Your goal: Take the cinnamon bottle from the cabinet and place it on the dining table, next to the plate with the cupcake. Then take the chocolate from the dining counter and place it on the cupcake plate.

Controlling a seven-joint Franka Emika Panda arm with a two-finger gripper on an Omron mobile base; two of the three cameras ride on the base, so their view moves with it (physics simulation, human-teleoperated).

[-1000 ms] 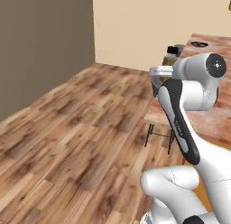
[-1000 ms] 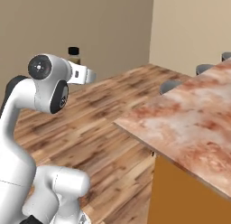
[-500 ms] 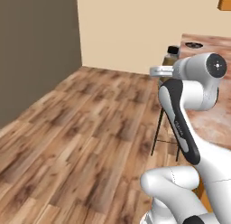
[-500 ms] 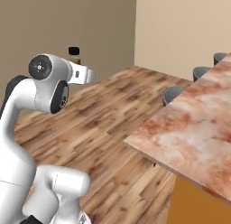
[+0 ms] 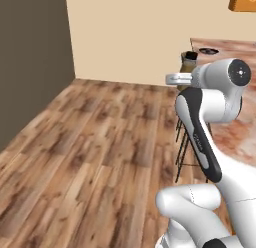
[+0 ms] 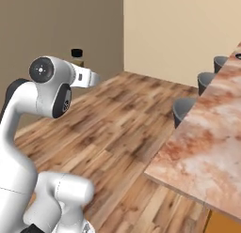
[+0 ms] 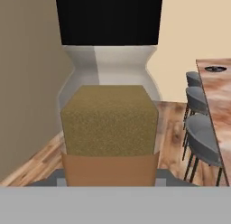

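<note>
The cinnamon bottle (image 7: 109, 119), clear with brown powder and a black cap, stands upright and close up in the hand view, with my gripper (image 7: 109, 174) shut on its lower part. Over my wrist in the base views its cap and top show as the bottle (image 5: 189, 61) (image 6: 76, 56), held above the wooden floor. To the right lies the dining table (image 5: 235, 137) (image 6: 212, 143) (image 7: 221, 90). Far along it sits a small dark round plate (image 7: 215, 68) (image 5: 208, 51); the cupcake is too small to make out. An orange cabinet (image 5: 243, 1) corner shows at top right. The chocolate is out of view.
Grey round stools (image 6: 186, 110) (image 7: 203, 139) line the table's left side, their thin dark legs (image 5: 187, 147) beside my arm. Wood floor (image 5: 100, 142) stretches left to a dark wall (image 5: 30, 67) and a beige wall (image 5: 130, 32) ahead.
The whole picture has shifted, so the base has moved: the walls slide left and the table edge comes nearer on the right. The bottle stays gripped in the same pose.
</note>
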